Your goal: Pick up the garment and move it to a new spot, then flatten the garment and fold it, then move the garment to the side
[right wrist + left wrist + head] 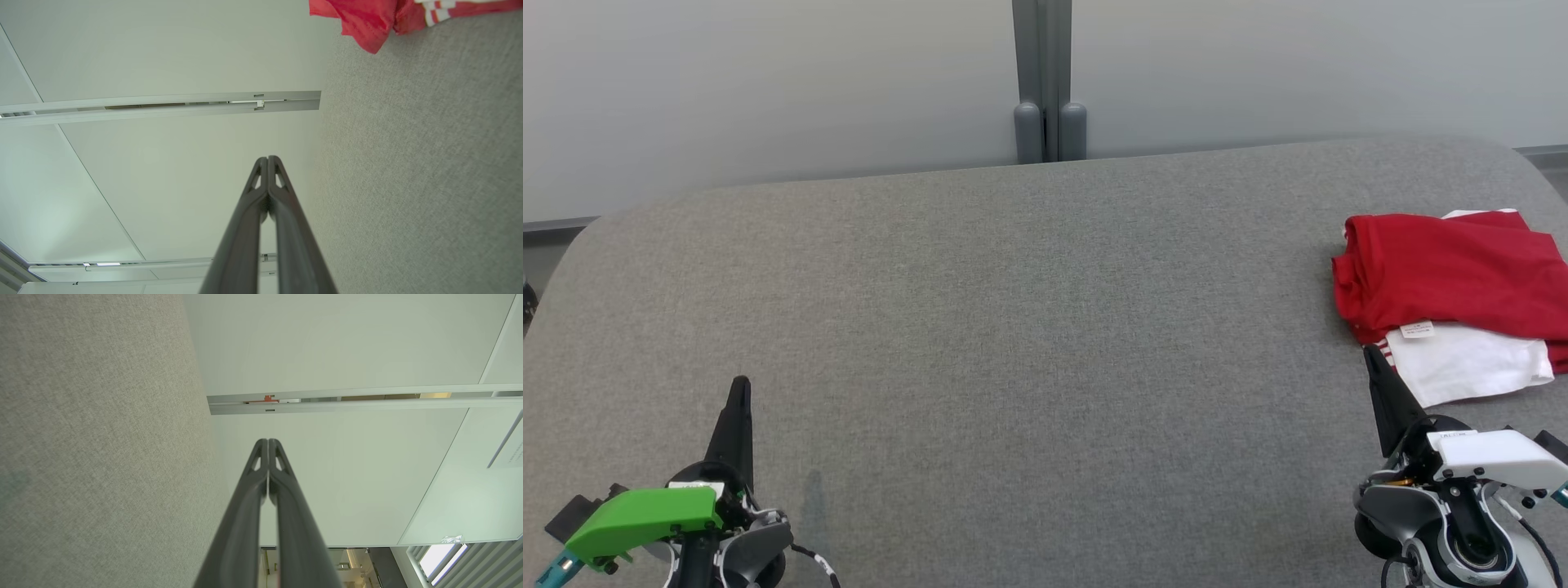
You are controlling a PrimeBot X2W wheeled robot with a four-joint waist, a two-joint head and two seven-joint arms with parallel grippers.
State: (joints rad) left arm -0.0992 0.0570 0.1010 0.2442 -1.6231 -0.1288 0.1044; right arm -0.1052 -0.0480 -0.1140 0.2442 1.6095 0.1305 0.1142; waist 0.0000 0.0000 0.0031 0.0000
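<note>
The garment [1454, 282] is red with a white part and a small label, lying folded at the right edge of the grey table [1013, 327]. A red corner of the garment [363, 20] shows at the top of the right wrist view. My right gripper [1370, 353] is shut and empty, its tip just short of the garment's near left corner. At the lower left my left gripper [740, 384] is shut too, holding nothing, far from the garment. Both wrist views show the fingers pressed together: left gripper [268, 442], right gripper [268, 159].
A pale wall with a grey vertical post [1049, 82] stands behind the table's far edge. The table's corners are rounded. The garment reaches the head view's right border.
</note>
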